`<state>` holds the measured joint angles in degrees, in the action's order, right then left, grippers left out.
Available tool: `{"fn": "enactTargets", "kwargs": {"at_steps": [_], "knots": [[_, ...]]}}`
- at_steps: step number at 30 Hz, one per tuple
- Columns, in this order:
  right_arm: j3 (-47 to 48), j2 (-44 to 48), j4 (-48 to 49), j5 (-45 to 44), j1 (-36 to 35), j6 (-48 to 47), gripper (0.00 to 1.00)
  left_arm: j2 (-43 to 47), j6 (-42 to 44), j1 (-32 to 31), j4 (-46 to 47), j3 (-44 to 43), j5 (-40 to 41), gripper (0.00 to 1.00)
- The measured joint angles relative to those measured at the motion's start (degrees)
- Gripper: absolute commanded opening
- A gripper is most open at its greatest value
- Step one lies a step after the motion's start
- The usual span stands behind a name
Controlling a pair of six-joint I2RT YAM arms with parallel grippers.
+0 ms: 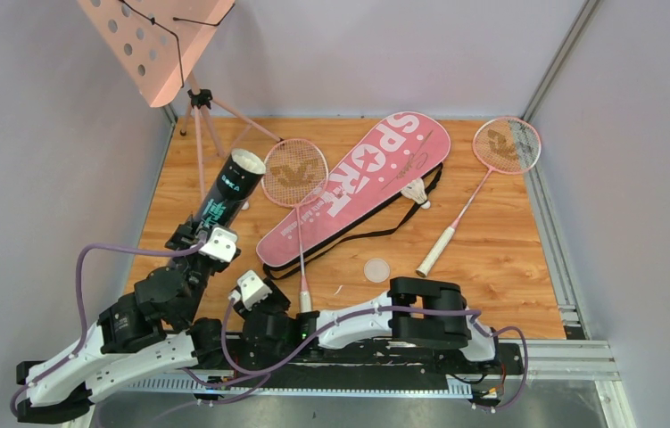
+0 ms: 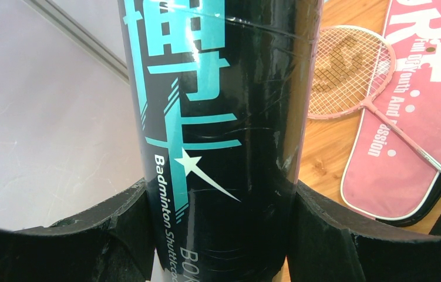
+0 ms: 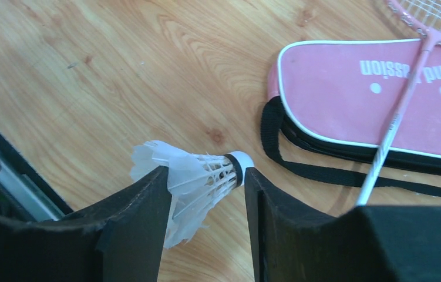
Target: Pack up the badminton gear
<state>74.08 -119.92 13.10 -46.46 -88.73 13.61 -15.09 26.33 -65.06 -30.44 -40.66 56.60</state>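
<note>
Two grippers each hold a piece of badminton gear above a wooden counter.
Nearest, the right gripper pinches a white feather shuttlecock end to end, cork against one finger, feathers crushed against the other. Just beyond and to its left, the left gripper clamps the black shuttlecock tube low down. The tube's long axis leans away, its open mouth up and well beyond that shuttlecock. Farther off, a second shuttlecock rests against the pink racket bag.
</note>
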Motion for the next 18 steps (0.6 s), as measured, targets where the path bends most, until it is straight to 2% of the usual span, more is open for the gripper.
{"fn": "enactTargets", "kwargs": {"at_steps": [3, 8, 11, 18], "knots": [[-0.5, 0.04, 0.09, -2.29, -0.02, 0.26, 0.36, -0.02, 0.0, 0.0, 0.0, 0.0, -0.11, 0.43], [-4.28, 1.92, 1.07, -4.46, -0.02, 0.85, 0.12, -0.35, 0.07, 0.0, -0.02, 0.0, -0.15, 0.43], [-6.88, 3.58, 1.88, -5.09, -0.04, 1.27, 0.01, -0.74, 0.11, 0.0, -0.02, 0.0, -0.2, 0.43], [-13.9, 12.09, 4.68, -4.04, -0.09, 2.91, 0.0, -0.87, 0.22, 0.0, 0.0, 0.11, -1.68, 0.43]]}}
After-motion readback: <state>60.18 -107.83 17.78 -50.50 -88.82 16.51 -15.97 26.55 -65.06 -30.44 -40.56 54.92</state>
